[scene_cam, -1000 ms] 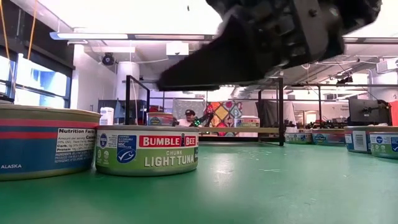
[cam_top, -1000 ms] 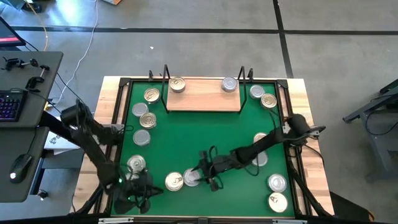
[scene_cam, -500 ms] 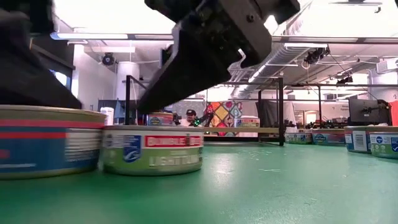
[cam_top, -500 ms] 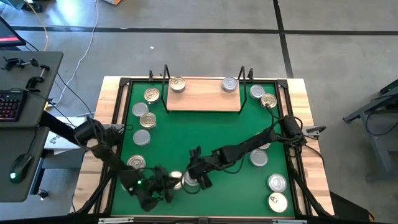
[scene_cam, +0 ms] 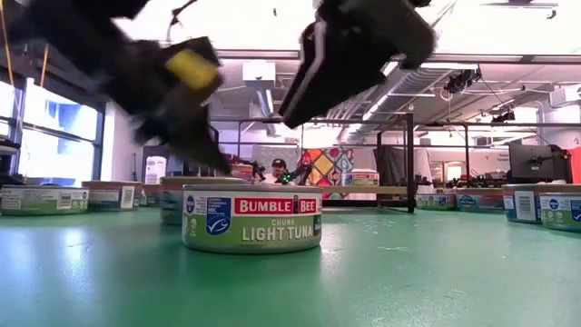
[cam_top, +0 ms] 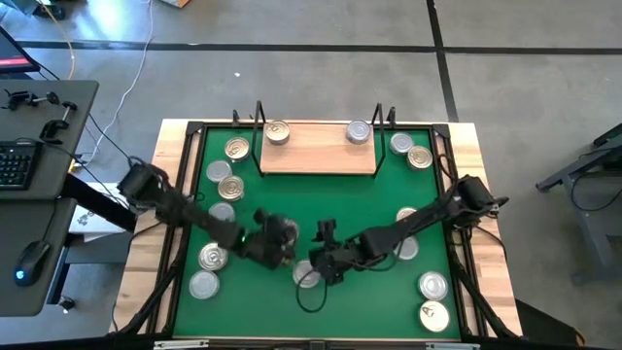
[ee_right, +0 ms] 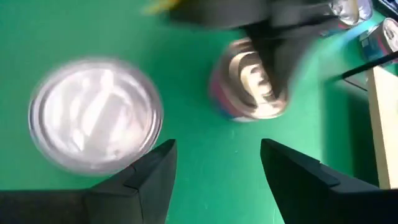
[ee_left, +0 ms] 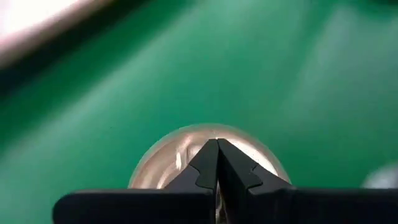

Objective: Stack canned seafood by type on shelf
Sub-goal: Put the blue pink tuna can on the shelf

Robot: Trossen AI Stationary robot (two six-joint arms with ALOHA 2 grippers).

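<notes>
Right claw (cam_top: 326,261) spread, hovering just beside the Bumble Bee tuna tin (cam_top: 307,275), well short of the shelf (cam_top: 318,148), likely lining up a grab. Left claw (cam_top: 277,241) pressed together over a gold-lidded tin (ee_right: 252,79) nearby, apparently nudging, not gripping.

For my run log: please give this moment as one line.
left gripper: jaws shut, over a can | right gripper: jaws open, empty, above tuna can | shelf: two cans

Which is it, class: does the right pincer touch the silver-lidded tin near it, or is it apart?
Apart. The right wrist view shows the right pincer open, with green mat between its fingers and the silver-lidded tin, which lies off to one side, not between them.
</notes>
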